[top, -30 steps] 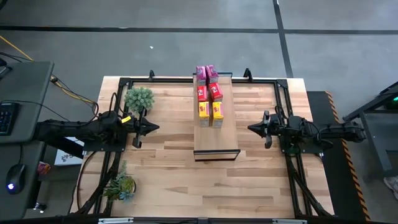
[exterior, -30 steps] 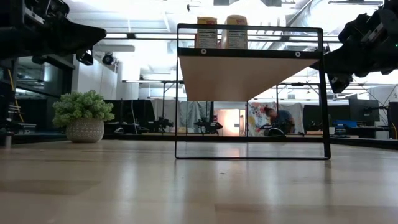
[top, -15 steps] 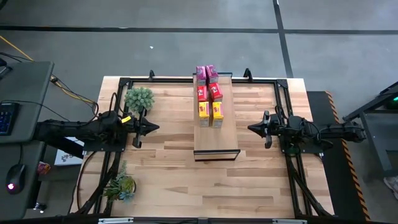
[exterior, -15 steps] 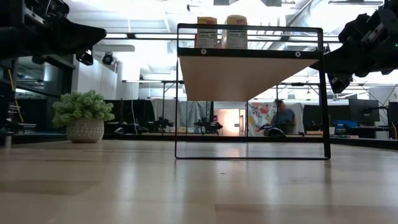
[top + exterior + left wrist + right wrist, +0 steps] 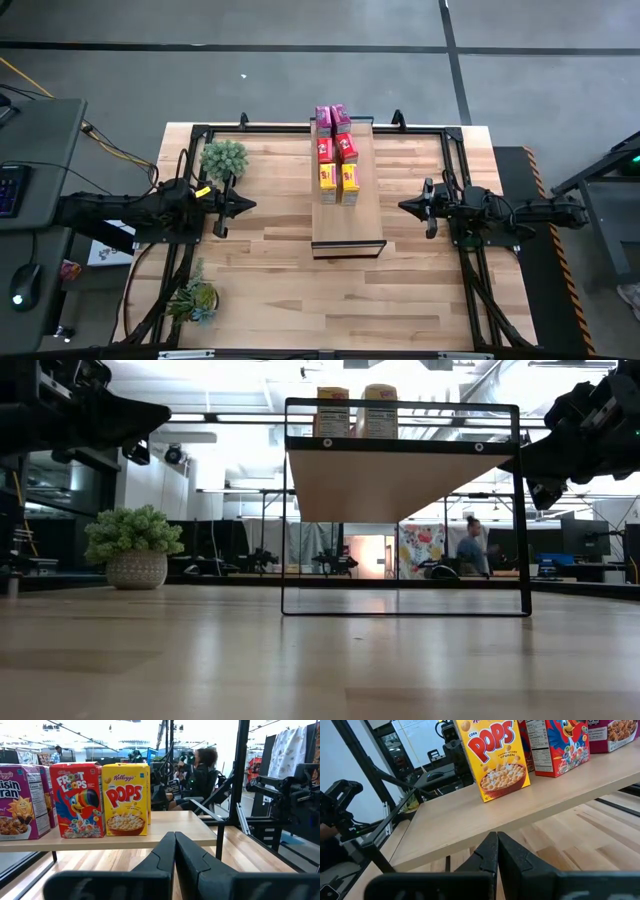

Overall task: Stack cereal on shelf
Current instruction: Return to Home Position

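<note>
Cereal boxes (image 5: pixel 335 150) stand paired at the shelf's (image 5: pixel 347 222) far end. My left end effector (image 5: pixel 250 205) and right end effector (image 5: pixel 403 207) flank the shelf, closed, empty. Light, crushable cardboard, I judge: grip sides gently.

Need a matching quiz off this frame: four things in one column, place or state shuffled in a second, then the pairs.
Column 1
1. yellow cereal boxes
2. magenta-purple cereal boxes
3. left gripper
4. far potted plant

Column 2
A. shut, holding nothing
B. at the far end of the shelf
C. standing on the tabletop, off the shelf
D. the pair nearest the shelf's bare near half

Pairs: 1-D, 2-B, 3-A, 4-C
</note>
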`<action>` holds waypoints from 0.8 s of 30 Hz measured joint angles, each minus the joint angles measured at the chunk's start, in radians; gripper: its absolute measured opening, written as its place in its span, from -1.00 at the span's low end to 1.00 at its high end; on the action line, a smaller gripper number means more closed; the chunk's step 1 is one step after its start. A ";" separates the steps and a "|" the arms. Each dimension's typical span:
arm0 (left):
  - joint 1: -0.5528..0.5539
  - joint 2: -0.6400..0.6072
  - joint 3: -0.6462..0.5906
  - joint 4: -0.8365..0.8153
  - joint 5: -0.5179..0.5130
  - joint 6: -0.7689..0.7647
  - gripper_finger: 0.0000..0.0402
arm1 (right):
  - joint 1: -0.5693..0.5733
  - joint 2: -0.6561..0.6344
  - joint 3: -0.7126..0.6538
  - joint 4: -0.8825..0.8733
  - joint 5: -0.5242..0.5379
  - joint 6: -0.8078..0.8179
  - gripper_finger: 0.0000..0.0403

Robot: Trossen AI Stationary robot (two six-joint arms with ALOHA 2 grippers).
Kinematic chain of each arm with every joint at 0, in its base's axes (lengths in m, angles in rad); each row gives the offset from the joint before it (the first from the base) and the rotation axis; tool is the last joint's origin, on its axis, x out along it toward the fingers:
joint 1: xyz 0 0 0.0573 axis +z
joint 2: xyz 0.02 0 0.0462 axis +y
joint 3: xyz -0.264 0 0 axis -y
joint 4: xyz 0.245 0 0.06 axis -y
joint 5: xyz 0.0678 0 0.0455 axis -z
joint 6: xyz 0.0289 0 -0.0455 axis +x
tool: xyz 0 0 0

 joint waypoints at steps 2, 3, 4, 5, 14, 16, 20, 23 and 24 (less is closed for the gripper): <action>0.000 0.000 0.000 0.000 0.000 0.000 -1.00 | 0.000 0.000 0.000 0.000 0.000 0.000 -1.00; 0.000 0.000 0.000 0.000 0.000 0.000 -1.00 | 0.000 0.000 0.000 0.000 0.000 0.000 -1.00; 0.000 0.000 0.000 0.000 0.000 0.000 -1.00 | 0.000 0.000 0.000 0.000 0.000 0.000 -1.00; 0.000 0.000 0.000 0.000 0.000 0.000 -1.00 | 0.000 0.000 0.000 0.000 0.000 0.000 -1.00; 0.000 0.000 0.000 0.000 0.000 0.000 -1.00 | 0.000 0.000 0.000 0.000 0.000 0.000 -1.00; 0.000 0.000 0.000 0.000 0.000 0.000 -1.00 | 0.000 0.000 0.000 0.000 0.000 0.000 -1.00; 0.000 0.000 0.000 0.000 0.000 0.000 -1.00 | 0.000 0.000 0.000 0.000 0.000 0.000 -1.00; 0.000 -0.002 0.001 -0.005 0.000 0.000 -1.00 | 0.000 0.000 0.000 0.000 0.000 0.000 -1.00; 0.000 -0.008 0.001 -0.014 0.000 0.000 -1.00 | 0.000 0.000 0.000 0.000 0.000 0.000 -1.00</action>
